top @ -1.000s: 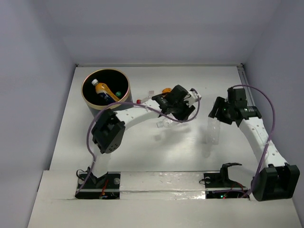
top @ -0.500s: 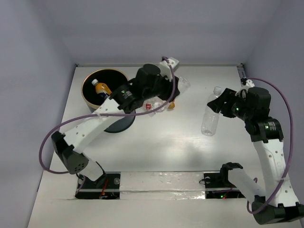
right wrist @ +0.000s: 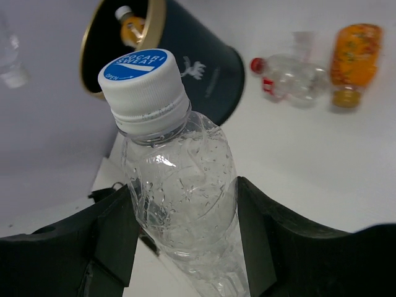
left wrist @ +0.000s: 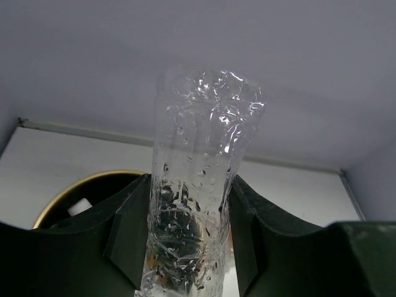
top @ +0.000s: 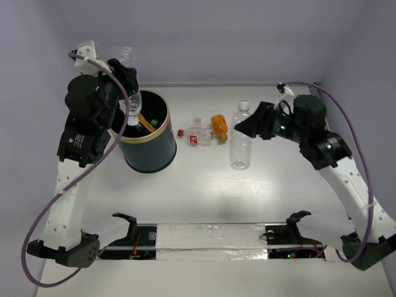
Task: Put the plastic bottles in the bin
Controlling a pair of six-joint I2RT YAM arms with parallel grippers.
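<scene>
Standing at the far left of the counter (top: 204, 192): the bin (top: 148, 154), round, with a dark navy wall, gold-tan rim and black inside.

- In the bin: one orange-filled bottle (right wrist: 133, 26) with a white cap. A small green item (top: 153, 122) lies beside it, too small to tell more.
- Left gripper (left wrist: 189, 216): raised above the far-left side of the bin, pinching a clear crumpled bottle (left wrist: 204, 124) between both fingers. That bottle is upside down, its lower end over the bin's open mouth.
- Right gripper (right wrist: 185, 235): right of centre, clamped round the body of a clear capped bottle (right wrist: 179, 167), which has a white cap with a blue top. This bottle is held clear of the counter.
- Lying on the counter, between the bin and the right-held bottle: a small clear red-capped bottle (top: 197, 133). An orange-filled loose bottle (top: 219, 127) is just beside it on the right.
</scene>
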